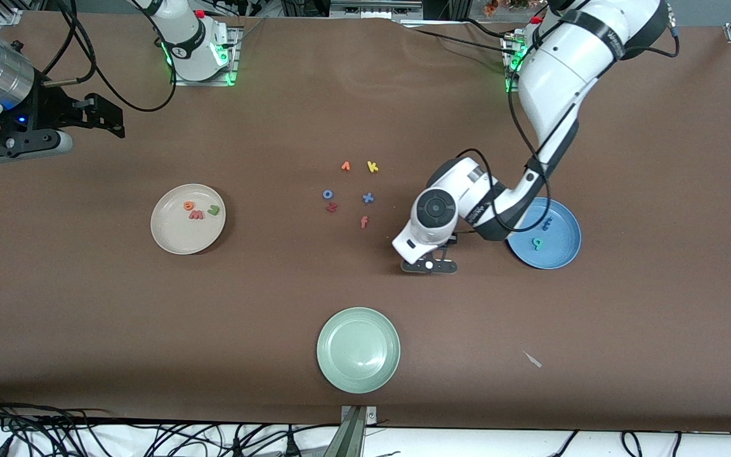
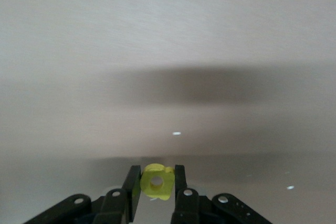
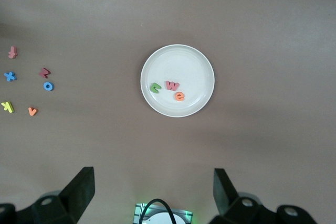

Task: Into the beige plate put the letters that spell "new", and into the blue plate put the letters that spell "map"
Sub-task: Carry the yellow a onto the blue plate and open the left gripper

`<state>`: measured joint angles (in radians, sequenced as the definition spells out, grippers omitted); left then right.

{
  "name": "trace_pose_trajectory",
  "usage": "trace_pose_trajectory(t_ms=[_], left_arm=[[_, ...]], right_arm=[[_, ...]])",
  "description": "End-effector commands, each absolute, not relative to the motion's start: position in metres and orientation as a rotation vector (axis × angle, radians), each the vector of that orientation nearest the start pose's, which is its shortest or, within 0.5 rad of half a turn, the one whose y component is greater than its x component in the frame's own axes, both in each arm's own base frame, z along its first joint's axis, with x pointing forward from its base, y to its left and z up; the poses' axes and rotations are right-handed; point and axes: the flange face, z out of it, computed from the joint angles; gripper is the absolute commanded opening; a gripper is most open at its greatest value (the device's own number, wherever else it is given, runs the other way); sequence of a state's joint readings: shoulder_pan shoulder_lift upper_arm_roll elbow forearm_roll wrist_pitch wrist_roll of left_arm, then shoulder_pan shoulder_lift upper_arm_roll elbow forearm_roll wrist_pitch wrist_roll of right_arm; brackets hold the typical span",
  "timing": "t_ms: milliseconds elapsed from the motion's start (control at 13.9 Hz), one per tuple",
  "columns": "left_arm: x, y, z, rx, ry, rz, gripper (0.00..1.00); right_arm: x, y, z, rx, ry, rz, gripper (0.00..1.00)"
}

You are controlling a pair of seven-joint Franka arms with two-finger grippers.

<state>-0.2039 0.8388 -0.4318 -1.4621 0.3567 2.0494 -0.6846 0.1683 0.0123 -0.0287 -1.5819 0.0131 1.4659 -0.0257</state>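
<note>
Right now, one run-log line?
left gripper: shut on yellow p, low over table | right gripper: open, waiting | beige plate: n, e, w in

From high across the surface (image 1: 365, 95) we face both bases, our left wrist camera hugs the surface just past its jaws, and our raised right wrist camera shares the beige plate (image 3: 197, 61) with the front view.
</note>
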Motion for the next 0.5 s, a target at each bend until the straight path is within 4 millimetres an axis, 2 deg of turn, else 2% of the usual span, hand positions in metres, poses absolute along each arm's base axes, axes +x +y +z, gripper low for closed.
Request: trace_pose_trajectory(t_ms=[0,215,431], left_arm=[[0.606,-0.327,0.238,-3.014,0.153,0.33,0.06],[0.617,-0.281,0.266,-2.996,0.235,0.435,0.06],[0.628,-0.222,0.275,-2.955,0.302,0.553,0.06]], right_arm=[[0.543,0.074,0.61,-3.128,-0.286,0.212,1.0],[0.543,0.074,0.61,-3.126,-0.286,0.212,1.0],[0.543,0.074,0.61,-3.126,-0.289,0.212,1.0]])
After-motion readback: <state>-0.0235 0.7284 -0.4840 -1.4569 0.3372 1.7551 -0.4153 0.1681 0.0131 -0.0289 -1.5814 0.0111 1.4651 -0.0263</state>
